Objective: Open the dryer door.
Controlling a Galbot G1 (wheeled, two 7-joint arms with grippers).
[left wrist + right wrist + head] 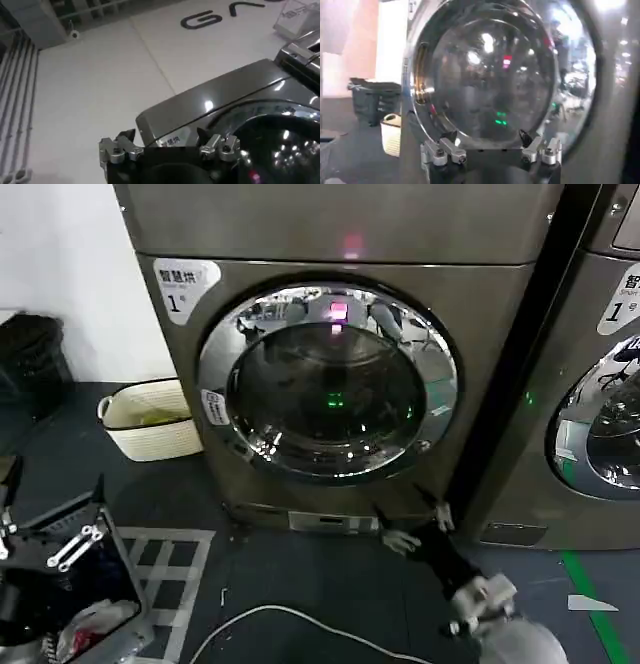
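The right gripper sits low in front of the dryer, near the bottom right of its front panel, with its 2 fingers spread wide and nothing between them. In the right wrist view the same gripper points up at the dryer door from below, apart from it. From the head view we see the right arm reaching in from the lower right corner.

The dryer door is shut, flush against the machine's front. It is a large round porthole with a wide mirror-chrome ring around dark glass, and it spans most of the machine's width. A white sticker with the numeral 1 sits at the upper left corner of the dryer's front.

Our left gripper rests low at the left edge of the head view, well apart from the dryer. In the left wrist view it also stands wide and empty, aimed toward the dryer's top corner.

A cream basket stands on the dark floor just left of the dryer. A second machine stands to the right.
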